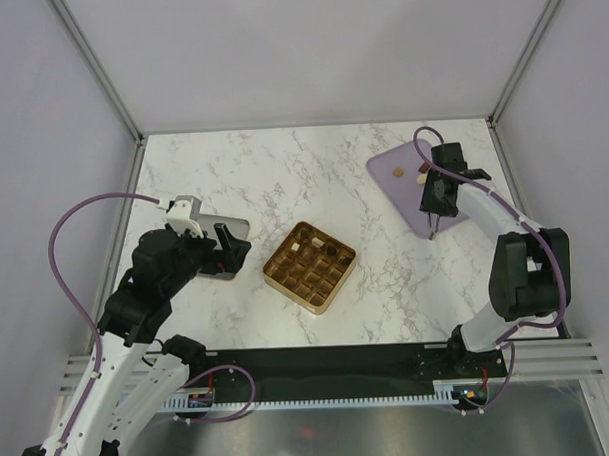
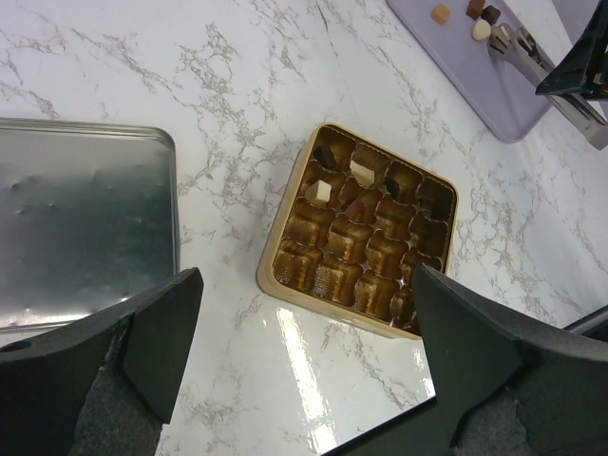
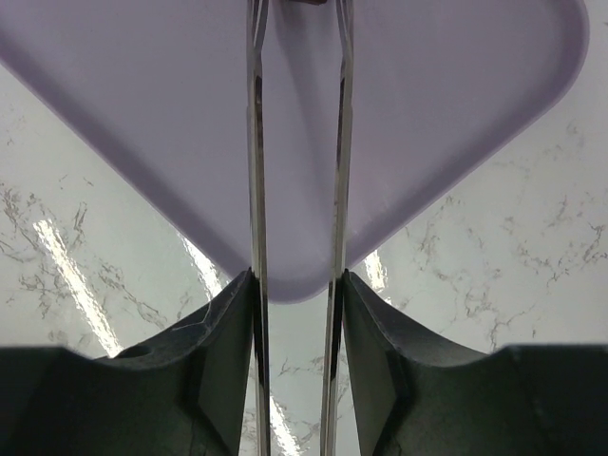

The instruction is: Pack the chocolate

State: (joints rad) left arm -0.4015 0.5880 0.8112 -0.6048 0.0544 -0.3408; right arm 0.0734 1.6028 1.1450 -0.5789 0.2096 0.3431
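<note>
Several chocolate pieces point(image 2: 482, 29) lie on the purple tray point(image 1: 398, 175), also seen from above point(image 1: 422, 176). A few pieces point(image 2: 361, 171) sit in far cells of the gold grid tray point(image 1: 309, 266), which also shows in the left wrist view point(image 2: 285, 288). My right gripper point(image 1: 439, 195) is shut on metal tongs point(image 3: 255, 142) above the purple tray point(image 3: 427, 114). The tong tips point(image 2: 501, 40) reach the loose pieces, and a dark bit shows between them at the frame's top edge. My left gripper point(image 1: 230, 253) is open and empty, left of the gold tray.
A silver metal lid point(image 1: 225, 235) lies inner side up beside the left gripper, also seen in the left wrist view point(image 2: 85, 223). Frame posts stand at the table's back corners. A black rail runs along the near edge.
</note>
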